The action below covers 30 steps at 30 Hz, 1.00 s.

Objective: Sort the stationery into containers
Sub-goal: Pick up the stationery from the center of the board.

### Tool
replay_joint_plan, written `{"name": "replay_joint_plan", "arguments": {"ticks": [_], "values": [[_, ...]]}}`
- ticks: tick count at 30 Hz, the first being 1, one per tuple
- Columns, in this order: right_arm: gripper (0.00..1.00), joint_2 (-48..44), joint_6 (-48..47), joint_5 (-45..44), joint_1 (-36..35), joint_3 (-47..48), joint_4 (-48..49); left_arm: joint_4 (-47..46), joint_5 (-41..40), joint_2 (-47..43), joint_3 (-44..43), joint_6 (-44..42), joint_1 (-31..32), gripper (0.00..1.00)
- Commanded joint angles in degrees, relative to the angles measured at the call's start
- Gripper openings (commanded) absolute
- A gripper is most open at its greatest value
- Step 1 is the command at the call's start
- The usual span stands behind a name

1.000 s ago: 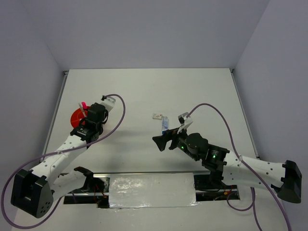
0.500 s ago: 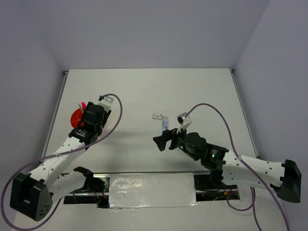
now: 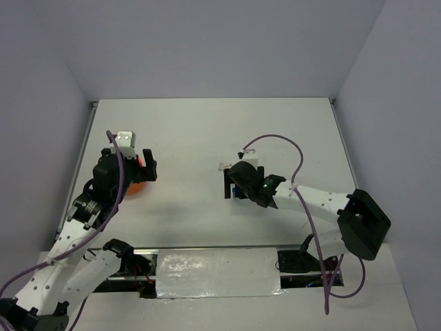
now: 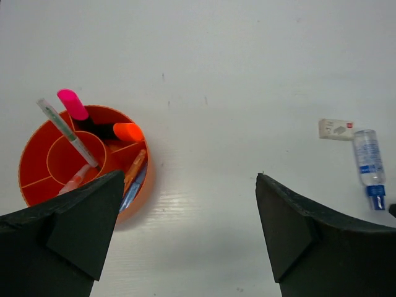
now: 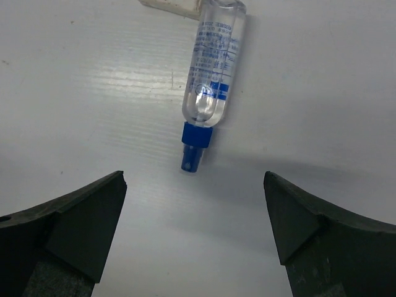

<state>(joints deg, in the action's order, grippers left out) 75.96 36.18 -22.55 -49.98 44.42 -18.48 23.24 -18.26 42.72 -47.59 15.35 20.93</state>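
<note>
With left gripper (image 4: 189,180) and right gripper (image 5: 195,180) gaping empty, highlighters (image 4: 74,105) are sitting in the orange tub (image 4: 25,162), bottle (image 5: 213,68) and white block (image 4: 336,129) well outside.

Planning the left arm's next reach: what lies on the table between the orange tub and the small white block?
Nothing: the left wrist view shows only bare table between the tub and the white block.

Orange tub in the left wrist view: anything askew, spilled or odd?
Nothing spilled. The grey pen leans out over the rim of the tub, and the pink-capped highlighter pokes out too. The clear bottle and white block lie unsorted on the table.
</note>
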Motion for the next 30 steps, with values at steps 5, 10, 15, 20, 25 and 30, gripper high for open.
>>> {"name": "replay_joint_plan", "arguments": {"ticks": [5, 10, 15, 20, 25, 30], "values": [[0.94, 9.6, 1.6, -0.6, 0.8, 4.7, 0.1, -2.1, 8.3, -9.8, 3.8, 2.8, -0.1, 0.99], [0.91, 17.0, 1.4, -4.1, 1.2, 9.6, -0.9, -1.7, 11.6, -7.9, 3.3, 2.1, 0.0, 0.99], [0.89, 21.1, 1.3, -3.5, 3.8, 12.7, -0.9, -1.2, 13.4, -6.5, 2.9, 1.8, 0.0, 0.99], [0.62, 23.5, 0.6, -3.2, 4.2, 13.6, -1.6, -1.6, 14.1, -7.2, 3.2, 1.6, 0.0, 0.99], [0.30, 21.3, -1.0, -0.7, 4.0, 10.9, 0.2, -1.6, 14.7, -7.3, 3.1, 1.3, 0.0, 0.99], [0.00, 13.9, -1.3, -2.1, 3.8, 6.6, -2.7, -1.7, 16.1, -6.9, 3.0, 1.0, 0.0, 0.99]]}}
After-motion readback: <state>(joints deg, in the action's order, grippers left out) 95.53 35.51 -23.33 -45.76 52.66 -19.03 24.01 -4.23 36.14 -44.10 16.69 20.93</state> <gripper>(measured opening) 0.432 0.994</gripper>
